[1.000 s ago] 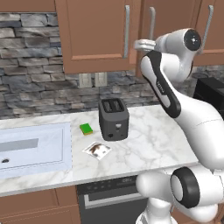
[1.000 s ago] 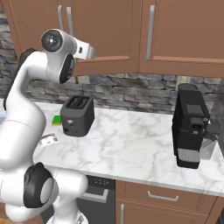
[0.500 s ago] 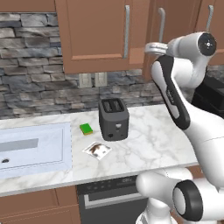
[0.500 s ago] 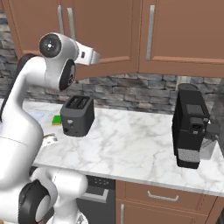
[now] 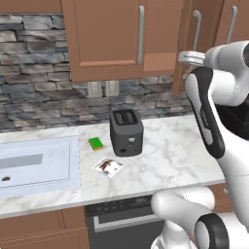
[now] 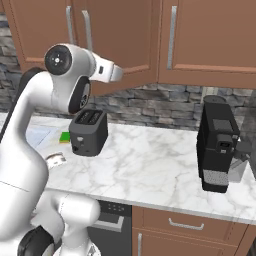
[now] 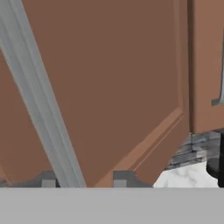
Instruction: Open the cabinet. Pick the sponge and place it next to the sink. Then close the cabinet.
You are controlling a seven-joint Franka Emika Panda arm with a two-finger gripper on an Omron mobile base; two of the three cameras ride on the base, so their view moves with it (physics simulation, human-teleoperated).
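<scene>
Two brown doors front the wall cabinet [image 5: 109,39], and its right door stands swung partly out, edge-on near 1 o'clock in the left base view. On the marble counter [image 5: 165,155], going left to right in that view, lie the pale sink [image 5: 36,165] at 9 o'clock, a bright light-green sponge [image 5: 96,143] just left of the dark toaster [image 5: 126,132], and a small packet [image 5: 108,167] in front of the toaster at 7 o'clock from it; none of these touch. The white arm rises at the right, elbow bent high, wrist reaching up to the open door's bar handle [image 5: 196,29]. In the hand view the gripper [image 7: 81,178] sits close against the door panel, its two fingertips [image 7: 48,179] apart on either side of the handle's silver bar [image 7: 37,100]; I cannot tell whether they touch it. Farther right, the right base view shows a black coffee machine [image 6: 216,145] at 3 o'clock on the counter, well apart from the toaster. No dark green sponge can be made out.
</scene>
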